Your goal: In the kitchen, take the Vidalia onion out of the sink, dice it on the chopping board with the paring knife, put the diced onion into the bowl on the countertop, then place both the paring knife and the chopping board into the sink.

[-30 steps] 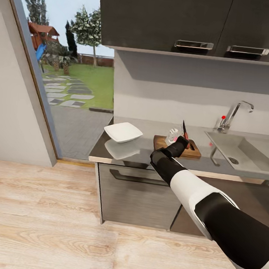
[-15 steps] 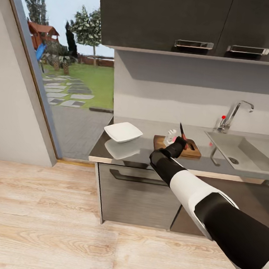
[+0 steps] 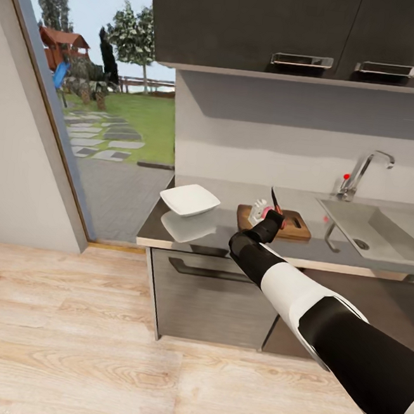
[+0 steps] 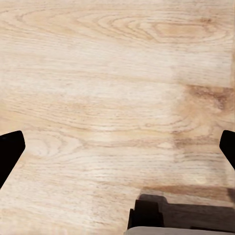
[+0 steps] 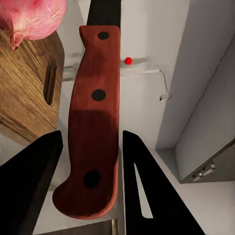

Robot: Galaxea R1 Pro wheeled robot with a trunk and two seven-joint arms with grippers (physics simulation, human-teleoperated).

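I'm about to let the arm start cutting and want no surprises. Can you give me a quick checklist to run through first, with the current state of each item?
1. Knife held in the right gripper: ok, the red handle sits between the two fingers.
2. Onion on the chopping board: ok, it rests at the board's end nearer the bowl.
3. Blade over the onion: cannot tell, the blade points up beside the onion.
4. Bowl ready on the countertop: ok, it stands apart from the board and looks empty.
5. Left gripper out of the way: ok, open over the wooden floor.
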